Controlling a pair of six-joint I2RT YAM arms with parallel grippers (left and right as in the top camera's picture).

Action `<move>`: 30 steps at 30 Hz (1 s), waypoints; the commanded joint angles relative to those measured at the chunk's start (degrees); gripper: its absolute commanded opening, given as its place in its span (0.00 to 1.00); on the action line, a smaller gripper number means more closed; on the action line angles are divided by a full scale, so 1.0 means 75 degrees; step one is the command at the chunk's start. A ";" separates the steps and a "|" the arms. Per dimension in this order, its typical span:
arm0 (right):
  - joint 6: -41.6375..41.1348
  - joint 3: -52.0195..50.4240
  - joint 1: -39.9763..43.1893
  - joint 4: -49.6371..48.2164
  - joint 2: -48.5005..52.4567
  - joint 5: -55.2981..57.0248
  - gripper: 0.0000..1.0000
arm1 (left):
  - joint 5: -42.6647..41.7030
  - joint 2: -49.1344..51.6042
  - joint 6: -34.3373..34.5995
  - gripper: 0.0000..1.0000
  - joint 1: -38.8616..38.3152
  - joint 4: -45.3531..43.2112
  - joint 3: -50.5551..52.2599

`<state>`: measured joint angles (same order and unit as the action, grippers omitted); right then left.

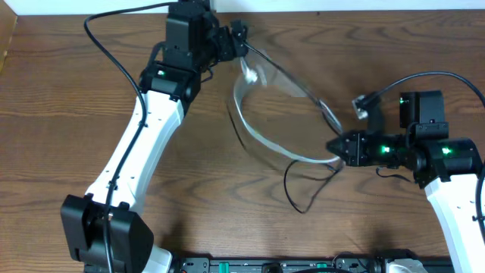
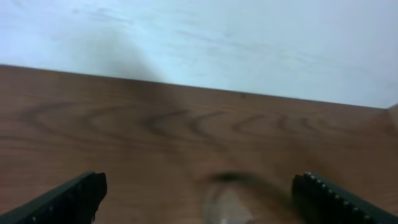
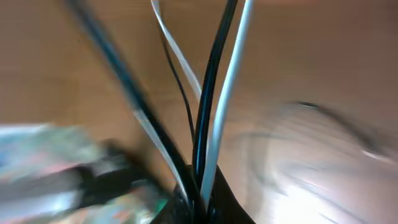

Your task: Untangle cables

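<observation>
The white cable point(image 1: 261, 140) hangs in a wide loop above the middle of the table. The black cable point(image 1: 301, 206) runs alongside it and curls towards the front. My right gripper point(image 1: 337, 146) is shut on strands of both cables; in the right wrist view the black strands point(image 3: 208, 93) and white strands point(image 3: 229, 93) run into the closed jaws point(image 3: 202, 202). My left gripper point(image 1: 241, 36) is at the far edge, above the cables' far end near a white plug point(image 1: 248, 73). Its jaws point(image 2: 205, 199) are wide open, with a blurred pale shape point(image 2: 230, 205) below them.
A small camera sits on the right arm. The wooden table point(image 1: 61, 98) meets a white wall point(image 2: 199, 37) just beyond the left gripper. The left arm's own thick black cable point(image 1: 114, 53) arcs over the back left.
</observation>
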<state>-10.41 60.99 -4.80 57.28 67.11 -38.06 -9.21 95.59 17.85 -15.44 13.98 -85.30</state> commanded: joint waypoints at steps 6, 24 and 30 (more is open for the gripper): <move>-0.0323 0.0003 -0.0032 0.0321 -0.0047 0.3136 0.01 | 0.0525 -0.0175 -0.0656 1.00 0.0152 0.0312 -0.0006; -0.1988 0.0006 -0.0038 -0.3550 0.0251 0.2011 0.01 | 0.0758 -0.0810 -0.3177 0.98 0.0219 0.3515 -0.0006; -0.2381 0.0006 -0.0038 -0.2267 0.1032 0.4366 0.01 | 0.2235 -0.0810 -0.3235 0.98 0.0667 0.3681 -0.0006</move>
<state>-24.77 60.88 -4.80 37.87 72.16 -16.73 1.32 90.56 -3.51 -12.47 41.34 -85.21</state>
